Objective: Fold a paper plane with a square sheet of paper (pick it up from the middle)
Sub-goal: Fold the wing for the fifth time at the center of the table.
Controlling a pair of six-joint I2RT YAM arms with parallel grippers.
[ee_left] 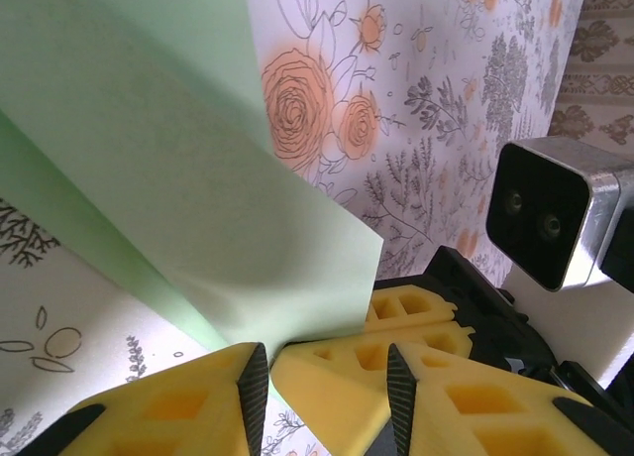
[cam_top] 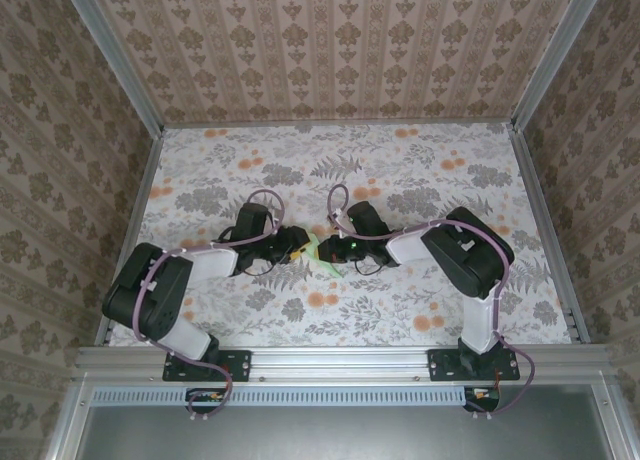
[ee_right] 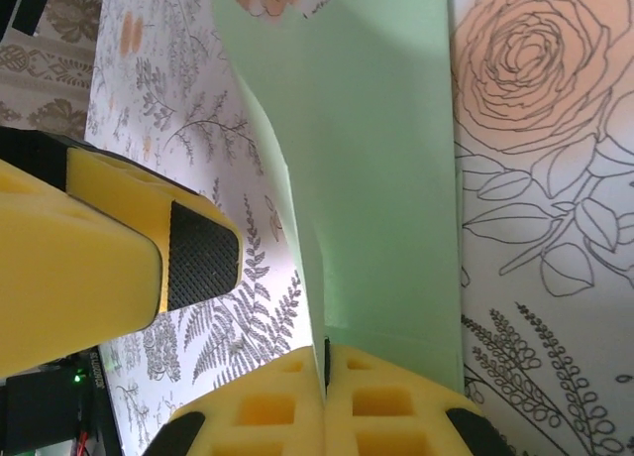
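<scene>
1. Pinching flat together, the yellow fingers of the right end effector (ee_right: 325, 377) leave no gap. The near edge of the square sheet of paper (ee_right: 386, 178) runs into the seam between them, so this end effector is grasping the sheet.
2. From that grip the pale green sheet stretches straight ahead of the right fingers, its long axis in line with them. It bows along a soft crease and lifts partly off the floral bench (cam_top: 400, 170).
3. The left end effector (ee_left: 327, 377) faces the sheet from the opposite side, its jaws parted and holding nothing. The sheet's lower corner hangs right at its mouth, close to one black pad; I cannot tell whether corner and pad touch.
4. In the right wrist view, one left finger (ee_right: 99, 268) sits beside the sheet with a strip of bench showing between them, so the two are apart.
5. From above, both end effectors meet mid-bench with the sheet between them. The left one is free and just beside the paper, but I judge the next pinch is the right one's to make, opening first and then closing again.
</scene>
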